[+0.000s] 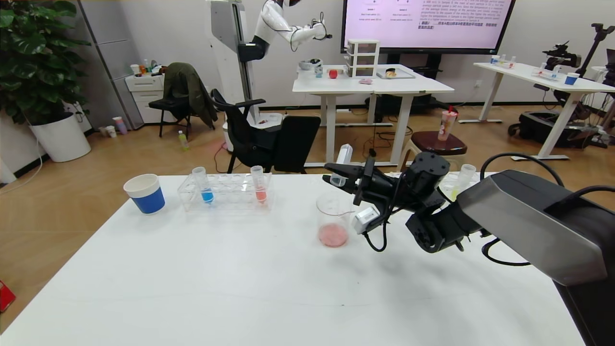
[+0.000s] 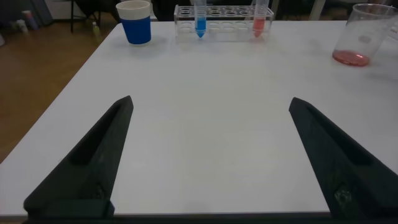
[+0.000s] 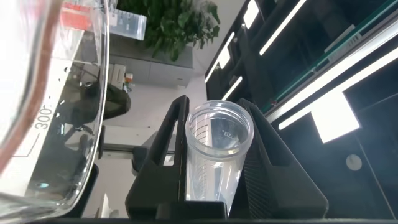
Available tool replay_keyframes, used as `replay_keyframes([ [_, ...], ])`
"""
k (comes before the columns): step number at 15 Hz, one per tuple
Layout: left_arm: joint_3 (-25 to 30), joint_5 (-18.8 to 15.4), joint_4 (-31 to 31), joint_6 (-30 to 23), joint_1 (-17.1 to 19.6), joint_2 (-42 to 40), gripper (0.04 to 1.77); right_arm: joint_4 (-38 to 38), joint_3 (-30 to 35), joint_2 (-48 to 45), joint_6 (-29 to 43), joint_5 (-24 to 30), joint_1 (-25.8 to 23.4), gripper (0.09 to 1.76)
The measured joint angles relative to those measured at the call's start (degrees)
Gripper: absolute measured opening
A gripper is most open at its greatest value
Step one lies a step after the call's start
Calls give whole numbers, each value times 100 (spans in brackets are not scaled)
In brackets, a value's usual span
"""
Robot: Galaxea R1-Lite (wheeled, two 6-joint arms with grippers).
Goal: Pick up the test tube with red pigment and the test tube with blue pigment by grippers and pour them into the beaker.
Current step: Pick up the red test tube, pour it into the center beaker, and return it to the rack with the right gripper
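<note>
Right now the right gripper, frame centre, has its jaws pinching an emptied tube, mouth tipped down over the beaker, which holds pink-red liquid. Blue tube stands upright in the rack at upper left, nearer the left gripper, whose jaws are spread wide above bare worktop. Another red tube stands beside it.

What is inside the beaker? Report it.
The beaker holds a shallow pool of red liquid at its bottom. The right gripper holds an emptied tube tilted above its rim. No blue shows inside.
</note>
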Motion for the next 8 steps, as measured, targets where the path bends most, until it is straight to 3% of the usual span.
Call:
replay_keyframes([
  [3,0,0,2,0,0,0,175,9,-28,-2,194,-11,-35,53],
  [6,0,0,2,-2,0,0,175,-395,16,-107,1315,-107,15,53],
  [8,0,0,0,-2,0,0,175,-638,82,-295,2131,-672,0,53],
])
